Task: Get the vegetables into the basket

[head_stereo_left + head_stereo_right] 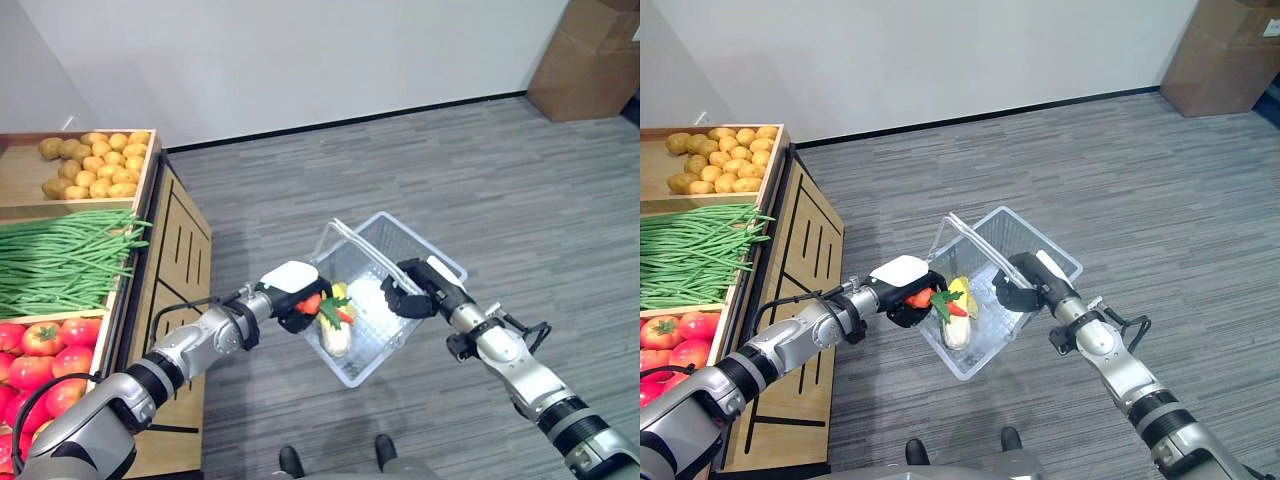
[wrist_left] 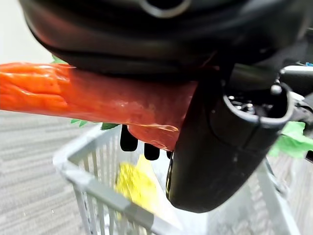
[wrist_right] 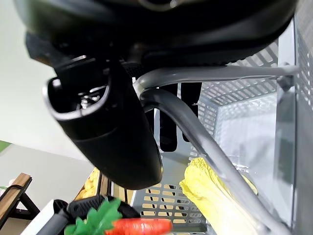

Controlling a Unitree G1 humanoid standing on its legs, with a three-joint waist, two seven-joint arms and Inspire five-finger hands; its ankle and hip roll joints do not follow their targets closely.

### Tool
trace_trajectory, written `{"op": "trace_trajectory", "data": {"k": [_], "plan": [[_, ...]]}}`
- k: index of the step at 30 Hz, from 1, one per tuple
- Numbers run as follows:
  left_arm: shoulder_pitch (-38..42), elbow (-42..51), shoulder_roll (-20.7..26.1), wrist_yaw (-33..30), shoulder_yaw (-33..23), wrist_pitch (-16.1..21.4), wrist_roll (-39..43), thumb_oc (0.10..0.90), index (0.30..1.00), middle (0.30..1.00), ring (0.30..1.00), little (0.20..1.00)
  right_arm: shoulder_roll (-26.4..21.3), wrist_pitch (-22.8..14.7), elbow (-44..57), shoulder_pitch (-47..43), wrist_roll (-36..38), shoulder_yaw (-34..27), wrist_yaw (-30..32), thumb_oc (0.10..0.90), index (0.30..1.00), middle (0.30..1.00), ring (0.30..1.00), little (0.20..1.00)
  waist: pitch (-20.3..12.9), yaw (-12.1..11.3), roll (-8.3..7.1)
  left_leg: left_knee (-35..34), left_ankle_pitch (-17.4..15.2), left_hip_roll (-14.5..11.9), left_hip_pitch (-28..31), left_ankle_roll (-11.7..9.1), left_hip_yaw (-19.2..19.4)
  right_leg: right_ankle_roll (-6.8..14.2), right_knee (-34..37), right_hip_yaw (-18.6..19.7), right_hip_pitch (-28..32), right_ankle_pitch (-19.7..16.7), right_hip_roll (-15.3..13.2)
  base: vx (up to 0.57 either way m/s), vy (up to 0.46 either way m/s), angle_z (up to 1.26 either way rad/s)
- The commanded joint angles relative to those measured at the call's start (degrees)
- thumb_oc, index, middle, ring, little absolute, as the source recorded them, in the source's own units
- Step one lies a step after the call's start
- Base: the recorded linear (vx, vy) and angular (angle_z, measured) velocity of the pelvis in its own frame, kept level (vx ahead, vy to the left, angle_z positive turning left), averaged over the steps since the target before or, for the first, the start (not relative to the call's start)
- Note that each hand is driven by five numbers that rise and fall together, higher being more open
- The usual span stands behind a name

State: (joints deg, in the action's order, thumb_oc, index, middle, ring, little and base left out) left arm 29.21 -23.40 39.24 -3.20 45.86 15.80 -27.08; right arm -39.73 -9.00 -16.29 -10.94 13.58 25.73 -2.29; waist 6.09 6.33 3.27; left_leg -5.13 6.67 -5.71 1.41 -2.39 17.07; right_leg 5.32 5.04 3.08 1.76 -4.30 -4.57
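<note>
Near the centre of the head views, your right hand [image 1: 412,291] has its fingers curled round the handles [image 3: 205,78] of the basket [image 1: 432,256] and holds it up off the grey carpet floor [image 1: 520,190]. The right wrist view shows this best: two grey bars pass between the thumb and the fingers, which are wrapped over them.

Your left hand [image 1: 298,300] sits at the basket's left rim, closed on a carrot [image 2: 78,95]. In the left wrist view the orange root runs across the frame under the palm, with the thumb pressed against it. Its far end is cut off at the left edge. The green leaves [image 1: 331,310] stick out over the basket's opening, and whether the carrot's tip is already past the rim is hard to make out.

Inside the basket lies a pale, yellow-green cabbage [image 1: 336,338], partly covered by the carrot leaves in the head views and seen through the open top in both wrist views.

Along the left edge of the head views stands a wooden produce stand [image 1: 170,250], cut off by the frame. Potatoes [image 1: 95,165] sit in its upper bin, green beans [image 1: 60,260] in the middle, and tomatoes [image 1: 40,355] at the lower left. A cardboard box [image 1: 585,55] is in the upper right corner, partly out of frame.
</note>
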Motion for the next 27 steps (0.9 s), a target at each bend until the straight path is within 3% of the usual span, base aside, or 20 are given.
{"op": "trace_trajectory", "data": {"k": [1,18,19,20,27], "plan": [[6.84,-1.86,-1.36,-5.98,-2.22,1.34,-1.00,0.400,0.300,0.300,0.300,0.300,1.59,-9.07,8.54,-6.51,6.77,-2.10,0.68,0.400,0.300,0.300,0.300,0.300,-4.90,-0.48,-2.72,0.13,-5.15,-2.20,4.15,-3.04,-1.58,3.19,-0.04,-0.35,-0.46,1.44,-1.54,0.00,0.000,0.00],[7.74,-5.95,-6.44,-8.49,0.77,0.06,-6.07,0.400,0.300,0.300,0.300,0.300,4.33,-9.64,14.94,-8.04,9.34,1.43,0.62,0.400,0.300,0.300,0.300,0.300,-4.53,0.47,-2.61,0.13,-5.07,-2.54,4.09,-3.07,-0.85,3.11,-0.04,0.32,-1.13,1.27,-1.43,0.00,-0.003,-0.02],[7.68,-6.61,-6.60,-8.89,0.99,-0.28,-7.11,0.463,0.388,0.388,0.388,0.388,4.34,-9.74,15.21,-8.16,9.49,1.42,0.85,0.400,0.300,0.300,0.300,0.300,-4.55,0.44,-2.61,0.13,-5.06,-2.57,4.06,-3.06,-0.78,3.10,-0.04,0.31,-1.15,1.28,-1.43,0.00,0.000,0.00],[7.24,-8.18,-7.01,-9.69,1.03,-1.17,-9.09,0.900,1.000,1.000,1.000,1.000,4.34,-9.81,15.70,-8.24,9.39,1.45,1.11,0.400,0.300,0.300,0.300,0.300,-4.55,0.38,-2.64,0.13,-5.06,-2.59,4.08,-3.05,-0.72,3.08,-0.04,0.37,-1.18,1.27,-1.34,0.00,0.000,0.00],[6.04,-14.16,-8.54,-11.12,-0.14,-4.58,-14.59,0.900,1.000,1.000,1.000,1.000,3.86,-9.57,16.85,-7.68,8.56,1.17,2.03,0.400,0.300,0.300,0.300,0.300,-4.50,0.06,-2.88,0.13,-5.06,-2.77,4.17,-3.10,-0.62,2.94,-0.04,0.36,-1.15,1.32,-1.16,0.00,-0.005,-0.01]]}}
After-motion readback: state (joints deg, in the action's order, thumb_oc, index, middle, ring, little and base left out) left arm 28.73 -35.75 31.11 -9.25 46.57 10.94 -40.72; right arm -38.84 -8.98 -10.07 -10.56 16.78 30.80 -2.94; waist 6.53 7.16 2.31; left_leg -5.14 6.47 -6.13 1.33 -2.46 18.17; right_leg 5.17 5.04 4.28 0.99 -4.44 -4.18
